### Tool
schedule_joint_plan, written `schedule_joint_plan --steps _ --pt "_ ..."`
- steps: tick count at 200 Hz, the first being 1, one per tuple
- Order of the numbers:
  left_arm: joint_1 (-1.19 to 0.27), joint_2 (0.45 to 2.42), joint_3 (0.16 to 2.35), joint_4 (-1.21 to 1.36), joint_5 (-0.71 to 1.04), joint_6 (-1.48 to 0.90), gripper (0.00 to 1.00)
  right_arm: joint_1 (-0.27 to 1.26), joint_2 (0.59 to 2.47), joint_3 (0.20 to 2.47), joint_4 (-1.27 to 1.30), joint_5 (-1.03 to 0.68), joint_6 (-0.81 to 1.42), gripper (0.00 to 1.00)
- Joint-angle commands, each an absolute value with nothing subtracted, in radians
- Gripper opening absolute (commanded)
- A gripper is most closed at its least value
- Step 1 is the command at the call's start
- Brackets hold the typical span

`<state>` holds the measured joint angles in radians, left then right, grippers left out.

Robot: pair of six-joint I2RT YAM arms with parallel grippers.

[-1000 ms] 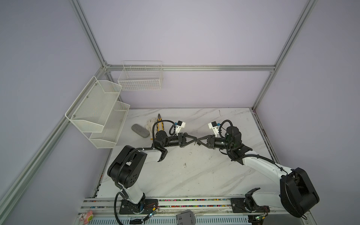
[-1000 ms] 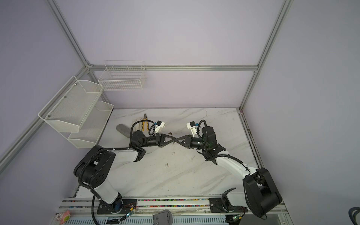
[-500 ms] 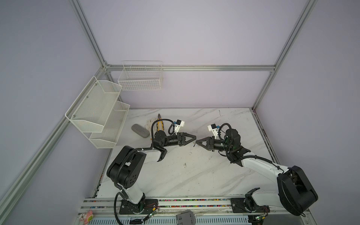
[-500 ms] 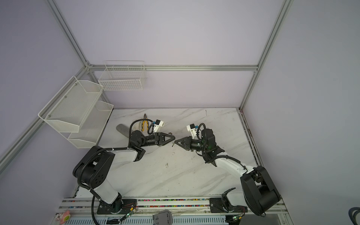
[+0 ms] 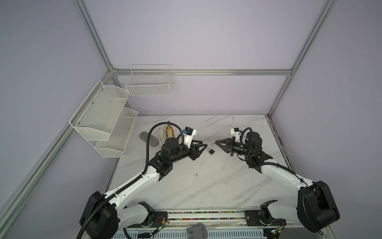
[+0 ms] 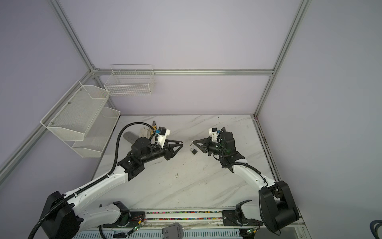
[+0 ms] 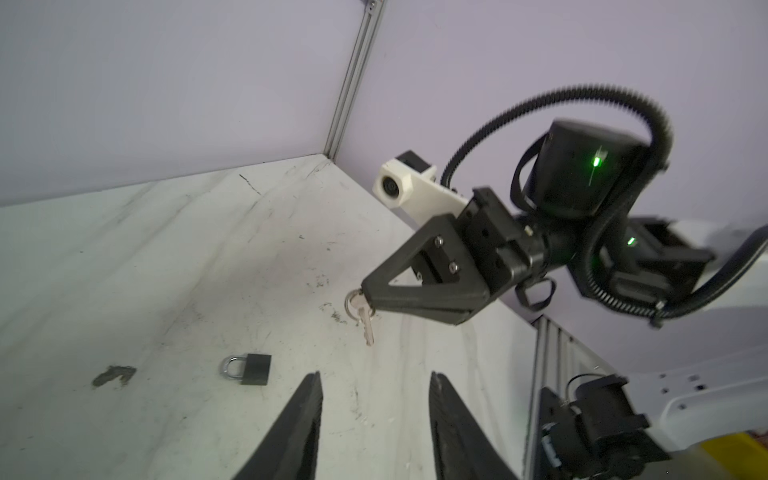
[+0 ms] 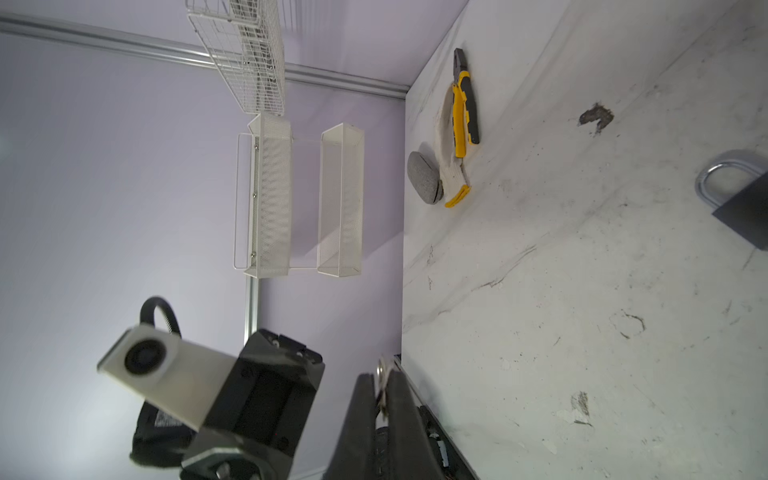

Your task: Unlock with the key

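Observation:
The small black padlock with a silver shackle lies flat on the marble table, between the two grippers. My right gripper is shut on the key. The silvery key hangs from the fingertips on its ring, well above the table and up and to the right of the padlock. My left gripper is open and empty, just left of the padlock.
White gloves, yellow-handled pliers and a grey oval object lie at the back left. A two-tier mesh shelf and a wire basket hang on the walls. A dark stain marks the table's middle.
The two grippers met tip to tip a second ago. The left has since opened and drawn back left, the right has pulled away right, and the padlock now lies on the table.

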<state>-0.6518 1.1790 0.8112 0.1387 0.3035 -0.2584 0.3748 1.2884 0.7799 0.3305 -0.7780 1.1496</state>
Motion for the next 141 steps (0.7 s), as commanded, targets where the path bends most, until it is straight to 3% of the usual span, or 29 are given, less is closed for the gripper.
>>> schedule_joint_plan --steps 1,36,77,141 --pt "-0.735 1.195 0.848 -0.051 0.03 0.151 0.42 0.373 1.291 0.893 0.053 -0.725 1.12 0.0" --pt "-0.804 1.178 0.809 0.031 -0.022 0.271 0.36 0.373 1.293 0.971 -0.088 -0.678 1.121 0.0" --pt "-0.84 1.186 0.795 0.15 -0.111 0.34 0.37 0.373 1.299 1.01 -0.186 -0.661 1.096 0.0" --pt "-0.855 1.32 0.896 0.17 -0.07 0.453 0.32 0.375 1.304 1.052 -0.315 -0.655 1.083 0.0"
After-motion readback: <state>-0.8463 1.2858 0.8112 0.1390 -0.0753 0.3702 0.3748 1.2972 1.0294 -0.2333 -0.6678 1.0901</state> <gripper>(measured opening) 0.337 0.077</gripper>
